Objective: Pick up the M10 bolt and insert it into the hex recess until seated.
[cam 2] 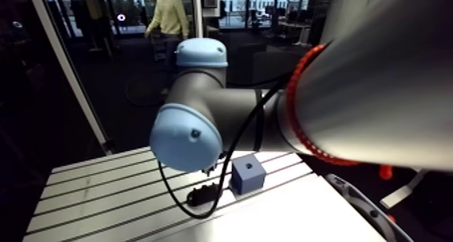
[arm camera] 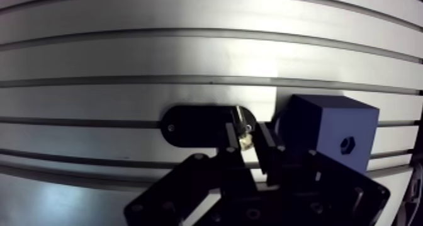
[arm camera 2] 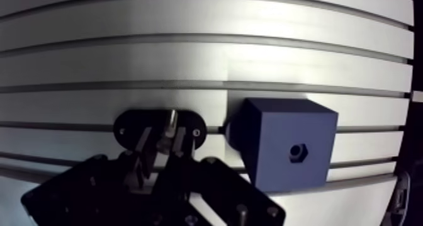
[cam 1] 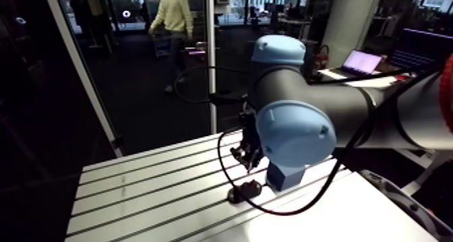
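On the slotted aluminium table [arm camera: 126, 58], the M10 bolt [arm camera: 243, 129] stands in a black oval holder [arm camera: 195, 124], between the fingers of my gripper [arm camera: 250, 140]. They stand apart, with a sliver of table showing beside the bolt, so I am open around it, not clamped. Just beside the holder's end sits the blue block [arm camera 2: 283, 134], the hex recess [arm camera 2: 298, 153] in its top face. Ahead of the holder, several grooved rows run to the table's far edge.
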